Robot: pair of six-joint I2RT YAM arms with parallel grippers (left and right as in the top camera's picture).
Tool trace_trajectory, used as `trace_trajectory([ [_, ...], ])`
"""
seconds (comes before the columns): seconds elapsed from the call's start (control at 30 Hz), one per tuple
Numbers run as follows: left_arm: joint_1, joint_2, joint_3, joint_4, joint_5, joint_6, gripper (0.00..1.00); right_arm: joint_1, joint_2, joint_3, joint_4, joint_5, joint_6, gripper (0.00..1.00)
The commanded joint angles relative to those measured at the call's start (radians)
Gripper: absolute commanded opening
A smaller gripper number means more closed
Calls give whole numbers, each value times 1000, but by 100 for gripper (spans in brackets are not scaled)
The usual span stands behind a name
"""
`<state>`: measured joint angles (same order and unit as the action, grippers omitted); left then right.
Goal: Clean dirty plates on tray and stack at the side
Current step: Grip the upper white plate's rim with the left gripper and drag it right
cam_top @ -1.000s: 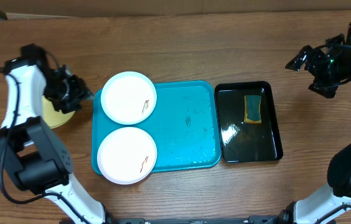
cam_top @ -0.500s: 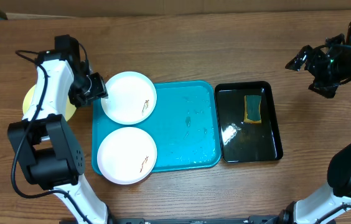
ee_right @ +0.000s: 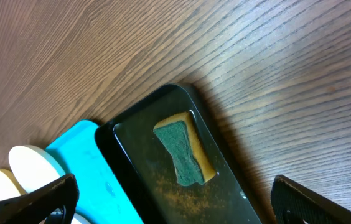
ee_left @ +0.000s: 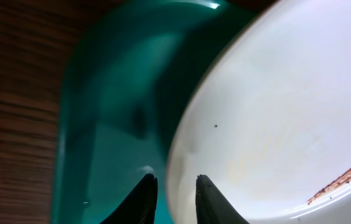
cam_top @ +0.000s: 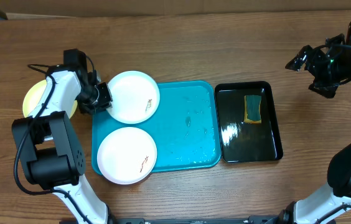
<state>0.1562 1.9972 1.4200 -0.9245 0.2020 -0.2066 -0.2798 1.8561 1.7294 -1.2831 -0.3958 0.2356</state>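
The turquoise tray (cam_top: 191, 124) holds two white plates with small dark smears. My left gripper (cam_top: 98, 97) is shut on the left rim of the upper plate (cam_top: 135, 94). In the left wrist view the plate (ee_left: 287, 106) has its rim between my fingers (ee_left: 174, 194) over the tray (ee_left: 110, 106). The lower plate (cam_top: 127, 155) lies at the tray's front left corner. The yellow-green rimmed plate (cam_top: 36, 98) sits on the table left of the tray, partly behind my arm. My right gripper (cam_top: 300, 60) is open and empty, far right and off the tray.
A glossy black tray (cam_top: 272, 134) with a green and yellow sponge (cam_top: 252, 108) stands right of the turquoise tray. The right wrist view shows the sponge (ee_right: 182, 152), the black tray (ee_right: 110, 134) and the turquoise tray's corner (ee_right: 79, 155). Wet streaks lie on the turquoise tray.
My left gripper has moved right from beside the yellow-green plate to the upper white plate's rim and closed on it. That plate has shifted slightly right. The right arm has not moved.
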Motion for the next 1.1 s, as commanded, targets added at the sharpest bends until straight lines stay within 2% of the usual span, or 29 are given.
trace_trajectory([
  [0.0, -23, -29, -6, 2, 73, 1, 23, -2, -25, 24, 2, -6, -3, 100],
  [0.37, -160, -29, -78, 60, 91, -4, 24, -2, -25, 24, 2, -6, -3, 100],
  [0.5, -224, -29, -77, 66, 157, -11, 25, -2, -25, 24, 2, -6, -3, 100],
  [0.77, -330, -29, -77, 66, 237, -26, 37, -2, -25, 24, 2, -6, -3, 100],
  [0.83, -342, -30, -71, 62, 237, -26, 37, -2, -25, 24, 2, -6, -3, 100],
  [0.93, -346, -30, -19, 16, 237, -30, 37, -2, -25, 24, 2, -6, -3, 100],
  [1.07, -340, -31, 117, -124, 231, -29, 37, -2, -25, 24, 2, -6, -3, 100],
])
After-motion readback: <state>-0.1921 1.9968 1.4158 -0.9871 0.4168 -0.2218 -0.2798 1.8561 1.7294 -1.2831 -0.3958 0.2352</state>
